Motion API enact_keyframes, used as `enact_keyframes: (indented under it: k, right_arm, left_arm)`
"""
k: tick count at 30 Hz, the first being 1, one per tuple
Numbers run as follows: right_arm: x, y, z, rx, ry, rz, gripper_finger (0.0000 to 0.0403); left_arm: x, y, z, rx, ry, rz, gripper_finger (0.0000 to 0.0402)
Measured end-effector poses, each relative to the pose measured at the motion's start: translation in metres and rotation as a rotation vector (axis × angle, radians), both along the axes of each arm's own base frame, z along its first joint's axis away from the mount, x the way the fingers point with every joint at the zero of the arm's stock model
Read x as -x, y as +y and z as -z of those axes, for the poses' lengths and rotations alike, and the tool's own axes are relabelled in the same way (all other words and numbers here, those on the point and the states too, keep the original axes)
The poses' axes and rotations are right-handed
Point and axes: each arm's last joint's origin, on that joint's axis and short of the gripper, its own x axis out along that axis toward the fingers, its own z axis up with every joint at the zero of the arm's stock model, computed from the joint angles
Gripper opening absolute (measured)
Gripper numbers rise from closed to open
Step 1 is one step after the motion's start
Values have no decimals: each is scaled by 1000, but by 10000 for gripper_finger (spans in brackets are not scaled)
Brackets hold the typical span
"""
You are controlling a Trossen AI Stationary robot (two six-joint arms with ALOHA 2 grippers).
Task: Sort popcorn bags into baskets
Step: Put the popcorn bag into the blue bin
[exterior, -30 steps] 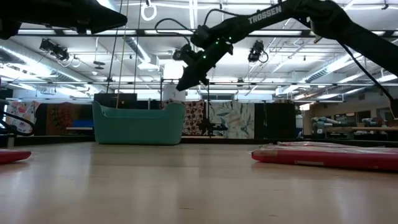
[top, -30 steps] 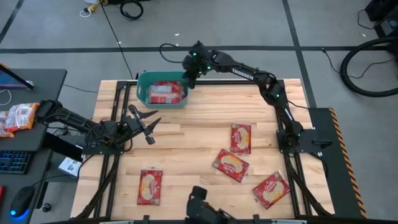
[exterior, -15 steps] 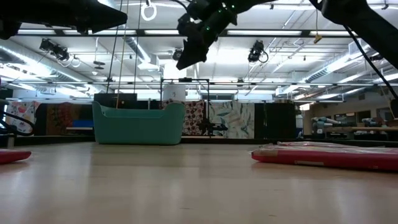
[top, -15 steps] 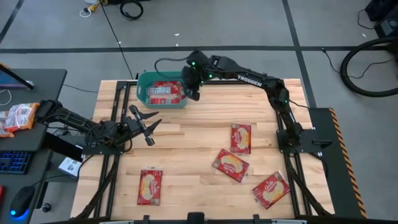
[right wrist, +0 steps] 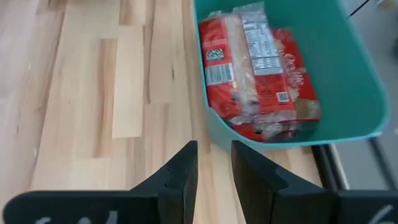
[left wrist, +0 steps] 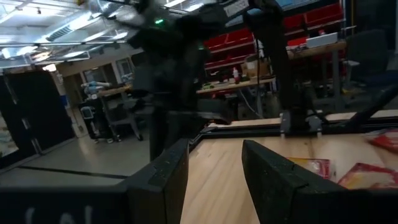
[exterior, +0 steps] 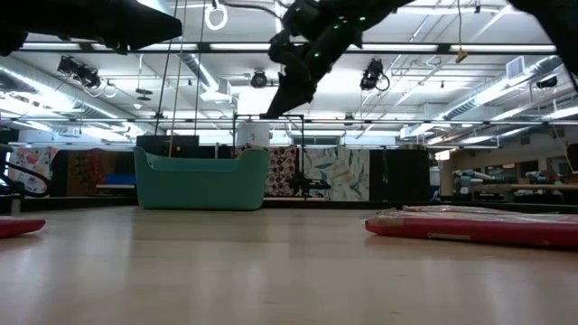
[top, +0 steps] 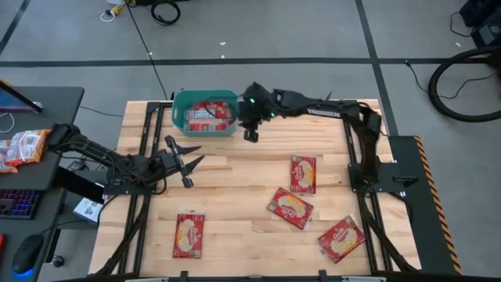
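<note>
Four bags left on the table [top: 235,204]: one front-left [top: 189,235], one front-right [top: 341,238], one mid-right [top: 290,207], one just behind it [top: 303,173]. All lie flat, apart from each other, nothing gripping them

Left gripper [top: 186,157] hovers over the left-middle of the table, fingers spread, empty. Wrist view agrees, clear gap between the fingers [left wrist: 158,177]

Right gripper [top: 250,128] sits just off the basket's [top: 178,117] right end, above the wood, fingers [right wrist: 180,174] slightly apart with nothing between them

Basket at the far left edge holds a pile of red bags [right wrist: 255,68], a few at least, exact count hidden by overlap

Judgement: part done, four still to go; nearest for right arm is likely the bag behind mid-right
</note>
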Motion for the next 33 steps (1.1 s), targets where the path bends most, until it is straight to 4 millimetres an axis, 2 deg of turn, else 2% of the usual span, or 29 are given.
enact_keyframes:
  k: [3, 7, 17, 24, 28, 33]
  right_arm:
    - [16, 20, 5, 61, -62, 16, 102]
    - [35, 50, 24, 108, -104, 6, 102]
    - [85, 112, 48, 54, -179, 65, 102]
    - [105, 162, 67, 89, -8, 204, 102]
    - [118, 175, 77, 42, 103, 286, 102]
    - [124, 187, 83, -60, 187, 175, 102]
  left_arm:
    - [0, -1, 0, 29, -15, 8, 155]
    - [0, -1, -4, 101, -66, 30, 155]
    - [-20, -7, -29, 286, 84, 141, 155]
    - [-46, -13, -19, 349, 165, 170, 155]
    - [-59, -15, -9, 376, 216, 169, 155]
    - [-69, -15, -6, 398, 260, 229, 155]
